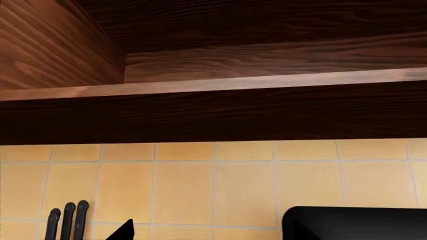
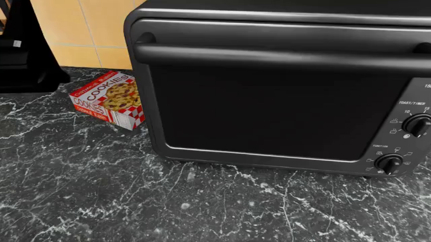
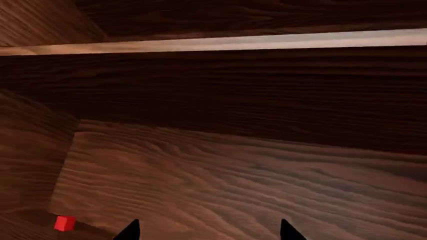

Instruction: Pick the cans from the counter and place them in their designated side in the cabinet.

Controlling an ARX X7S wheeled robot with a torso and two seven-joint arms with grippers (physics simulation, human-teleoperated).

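Head view, left to right: a black arm [image 2: 23, 48] sat at upper left, a cookies box [image 2: 110, 99] lay on the marble counter [image 2: 101, 201], touching a black toaster oven [image 2: 283, 85] filling the right. No cans showed. Right gripper [image 3: 208, 231] tips stood apart, released, facing wooden cabinet [image 3: 233, 175] panels; left gripper state couldn't be told.

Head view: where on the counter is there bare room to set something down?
The marble counter is bare across the front, before the toaster oven and cookies box. It is crowded at the back left, where the box sits between the oven and a black object.
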